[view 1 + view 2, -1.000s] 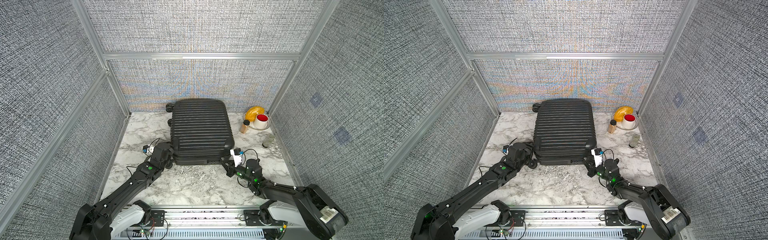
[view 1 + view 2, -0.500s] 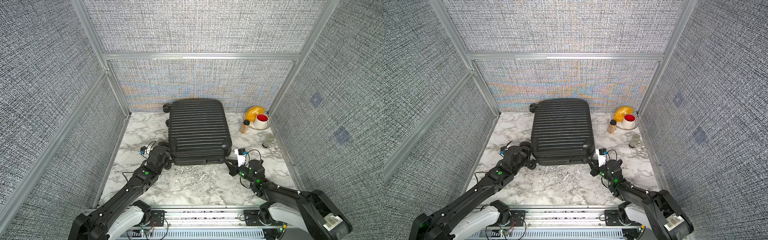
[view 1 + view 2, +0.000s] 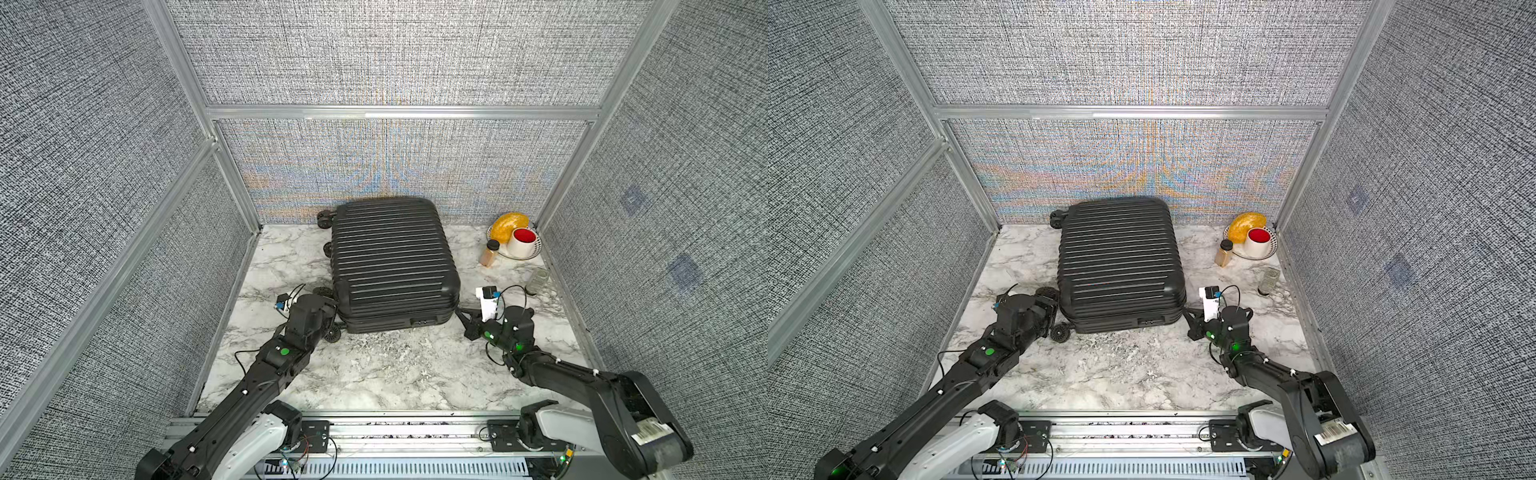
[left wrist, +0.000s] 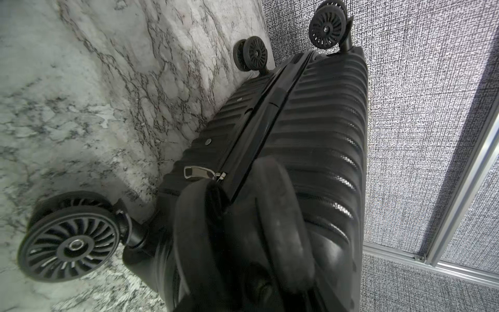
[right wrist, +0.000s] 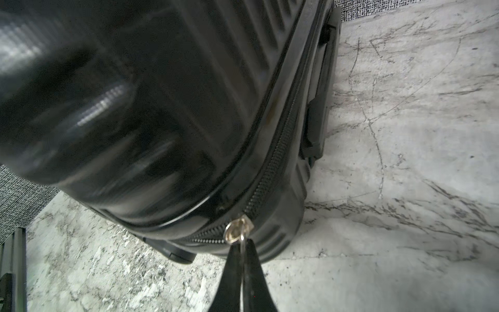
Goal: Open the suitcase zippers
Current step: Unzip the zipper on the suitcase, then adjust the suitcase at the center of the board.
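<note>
Black suitcase (image 3: 395, 257) lies shut on the tabletop (image 3: 374, 374). Right fingers (image 5: 231, 270) pinch a zipper pull (image 5: 239, 229) at its near right corner. Left fingers (image 4: 280, 216) are at a near caster wheel, grip unclear. Both side runs look not yet unzipped.

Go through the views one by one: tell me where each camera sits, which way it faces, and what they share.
Top views: high above the robot's base, facing down and forward at the suitcase; left arm and right arm show.
Left wrist: low, looking along the case's wheeled side toward the back; a caster wheel at the left gripper, blurred, fills the foreground.
Right wrist: low at the near right corner, facing along the zipper track; right gripper pinches a zipper pull.
Shared: all show the suitcase on the marble table.
</note>
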Controlling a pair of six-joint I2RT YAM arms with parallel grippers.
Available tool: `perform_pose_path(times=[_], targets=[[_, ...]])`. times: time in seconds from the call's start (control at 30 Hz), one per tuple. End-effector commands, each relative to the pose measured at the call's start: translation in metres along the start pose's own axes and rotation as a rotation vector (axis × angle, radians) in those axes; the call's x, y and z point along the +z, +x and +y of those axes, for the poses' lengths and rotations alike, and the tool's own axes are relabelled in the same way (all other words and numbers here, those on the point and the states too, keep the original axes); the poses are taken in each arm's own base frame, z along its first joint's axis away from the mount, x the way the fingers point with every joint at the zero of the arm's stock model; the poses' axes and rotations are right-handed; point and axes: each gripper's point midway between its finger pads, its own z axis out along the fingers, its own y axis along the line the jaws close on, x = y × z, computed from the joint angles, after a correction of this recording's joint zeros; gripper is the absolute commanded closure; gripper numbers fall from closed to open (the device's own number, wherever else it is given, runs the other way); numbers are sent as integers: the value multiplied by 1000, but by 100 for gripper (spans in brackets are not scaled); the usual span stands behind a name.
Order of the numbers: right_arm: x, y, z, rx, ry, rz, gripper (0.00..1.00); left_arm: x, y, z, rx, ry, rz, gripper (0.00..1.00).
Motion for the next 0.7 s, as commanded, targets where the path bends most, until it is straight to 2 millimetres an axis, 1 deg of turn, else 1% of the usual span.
perform_pose_path(times=[0.0, 0.2, 0.3, 0.4, 0.5, 0.67], targets=[[2, -27, -24, -24, 111, -86, 100, -5, -24, 39, 117, -168, -119, 62], [16, -42, -31, -53, 113, -71, 100, -6, -25, 40, 121, -170, -112, 62], [18, -42, -21, -65, 57, -56, 100, -5, -27, 40, 126, -174, -110, 62], [13, -29, -12, -45, 33, -45, 100, -3, -38, 37, 140, -181, -115, 62], [5, -13, 3, -33, -6, -34, 100, 3, -50, 32, 158, -180, -101, 62], [-4, 8, 43, -41, -113, -17, 100, 26, -67, 15, 228, -190, -40, 62]])
